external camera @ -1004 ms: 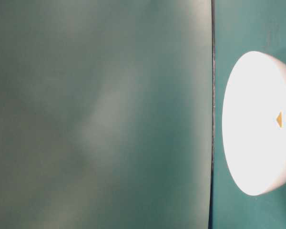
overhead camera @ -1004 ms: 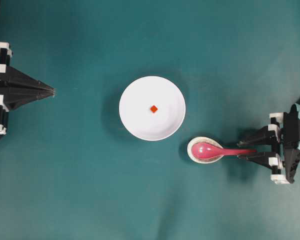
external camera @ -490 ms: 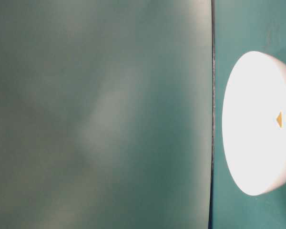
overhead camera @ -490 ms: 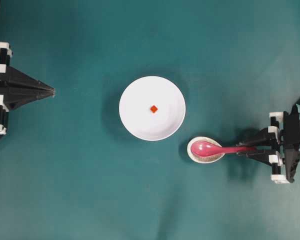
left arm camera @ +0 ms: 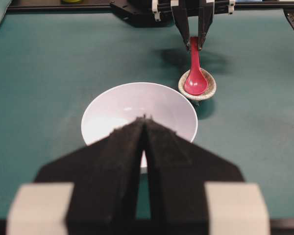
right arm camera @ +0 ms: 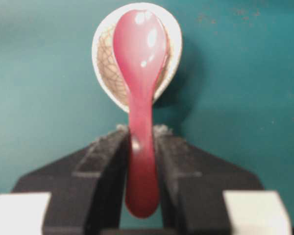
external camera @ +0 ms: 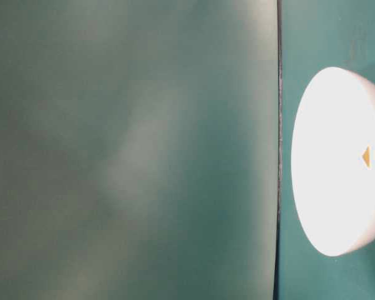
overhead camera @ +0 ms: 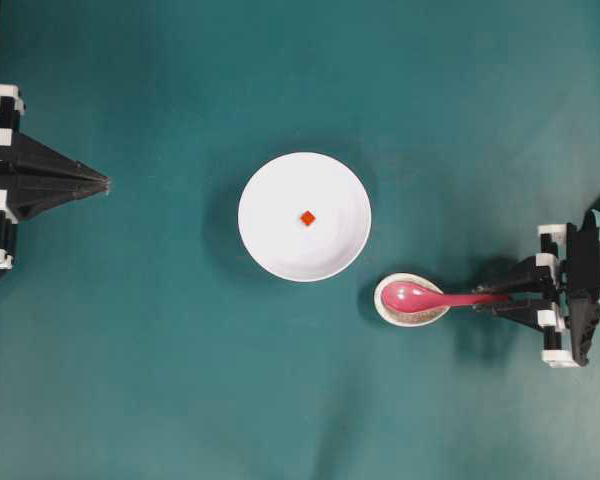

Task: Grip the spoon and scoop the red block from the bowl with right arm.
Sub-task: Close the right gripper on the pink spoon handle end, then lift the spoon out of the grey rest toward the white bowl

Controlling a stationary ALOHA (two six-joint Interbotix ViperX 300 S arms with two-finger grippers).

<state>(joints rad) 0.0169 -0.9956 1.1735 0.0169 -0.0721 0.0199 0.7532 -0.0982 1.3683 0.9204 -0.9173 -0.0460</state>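
The pink-red spoon (overhead camera: 420,297) lies with its scoop in a small speckled dish and its handle pointing right. My right gripper (overhead camera: 480,299) is shut on that handle; in the right wrist view both fingers press its sides (right arm camera: 141,131) and the scoop of the spoon (right arm camera: 139,54) still rests in the dish. The white bowl (overhead camera: 265,185) sits mid-table, up and left of the spoon, with the tiny red block (overhead camera: 307,218) near its centre. My left gripper (overhead camera: 108,183) is shut at the far left, pointing at the bowl (left arm camera: 108,105); its fingers hide the block in the left wrist view.
The small cream speckled dish (overhead camera: 411,317) sits just below and right of the bowl, close to its rim. The table-level view shows only the bowl (external camera: 331,187), the block (external camera: 365,156) and a green wall.
My right gripper's fingers have closed in from both sides onto the spoon handle. The spoon, the bowl, the block and the left arm stay where they were.
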